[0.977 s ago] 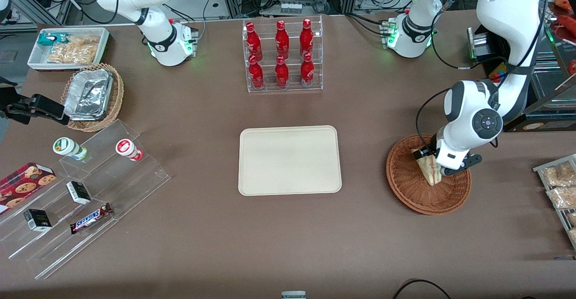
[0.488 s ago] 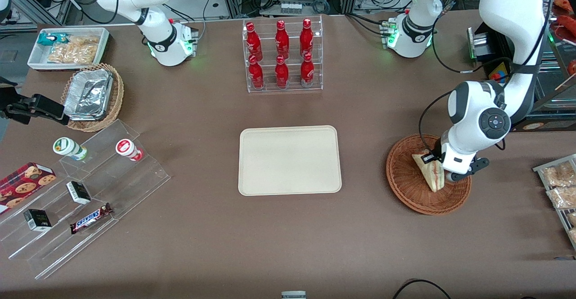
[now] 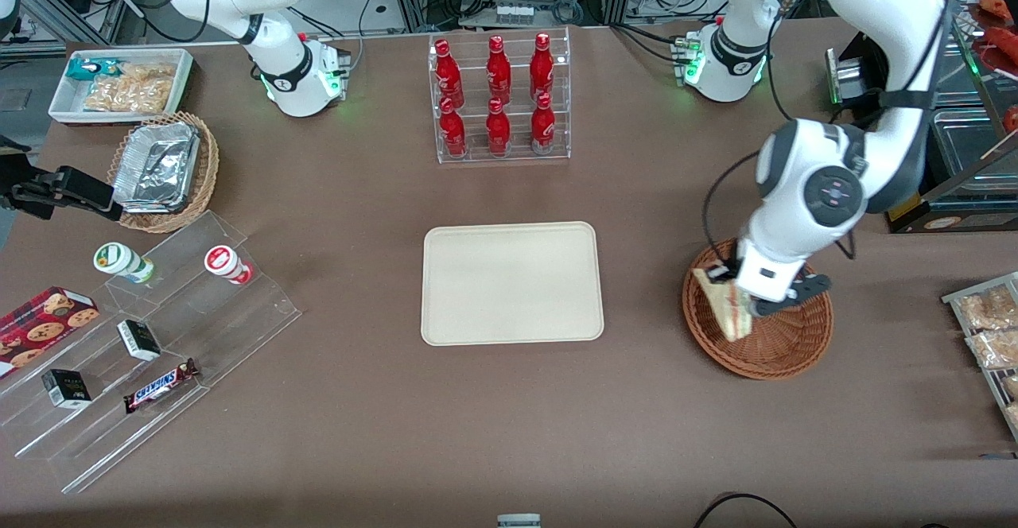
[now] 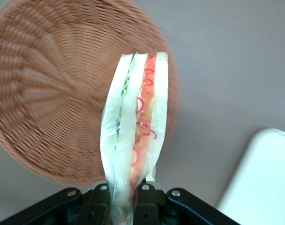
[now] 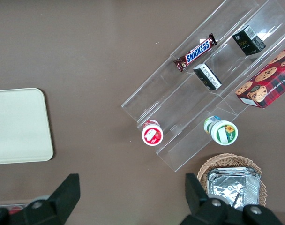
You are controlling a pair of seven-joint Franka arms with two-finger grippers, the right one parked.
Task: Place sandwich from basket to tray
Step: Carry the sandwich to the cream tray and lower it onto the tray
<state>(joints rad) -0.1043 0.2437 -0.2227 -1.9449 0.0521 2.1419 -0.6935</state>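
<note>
Sandwich: triangular wedge in clear wrap, pale bread with green, pink and red filling along the cut edge. Held at one end between the two black fingers of the gripper, which are closed on it (wrap pinched flat between them). Position: lifted clear of the basket, over the basket's rim on the side toward the tray.

Basket: round, reddish-brown wicker, nothing visible inside it in the wrist view; sits toward the working arm's end of the table.

Tray: cream-beige rectangle with rounded corners, bare, at mid-table and well apart from the basket; one corner shows in the wrist view.

Gripper: hangs below the white wrist, above the basket.

Other stock: clear rack of red bottles, farther from the front camera than the tray.
</note>
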